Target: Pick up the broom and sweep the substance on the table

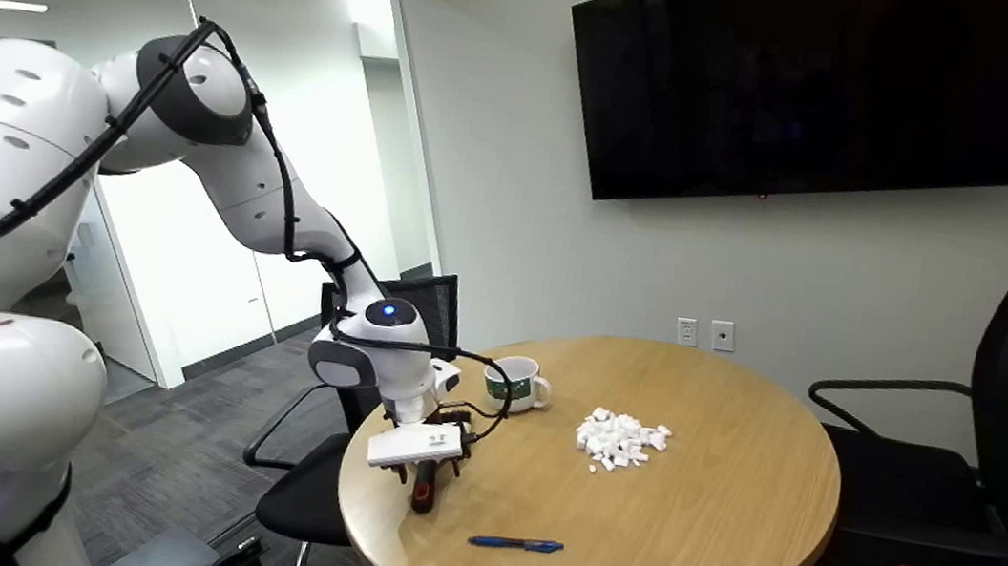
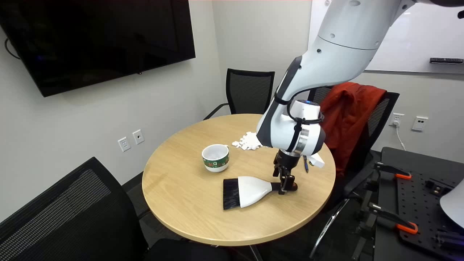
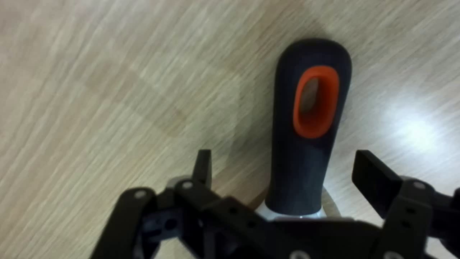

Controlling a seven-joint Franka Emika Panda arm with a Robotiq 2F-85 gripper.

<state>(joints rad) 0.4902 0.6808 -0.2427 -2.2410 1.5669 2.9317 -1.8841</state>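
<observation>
The broom (image 2: 255,190) lies flat on the round wooden table (image 2: 181,195), with a white head, black bristles and a dark handle. In the wrist view its handle (image 3: 298,162) shows an orange-rimmed hole at the end. My gripper (image 3: 284,167) is open, its fingers on either side of the handle with gaps on both sides. In both exterior views the gripper (image 1: 429,472) (image 2: 284,183) is low over the handle. The substance (image 1: 619,440), a patch of white crumbs, lies on the table apart from the broom; the arm partly hides it (image 2: 249,141) in an exterior view.
A white and green mug (image 1: 516,384) (image 2: 215,158) stands near the broom head and the crumbs. A blue pen (image 1: 515,543) lies near the handle end. Black chairs (image 1: 904,467) surround the table, one with a red jacket (image 2: 344,119). A dark stand with clamps (image 2: 406,163) is beside it.
</observation>
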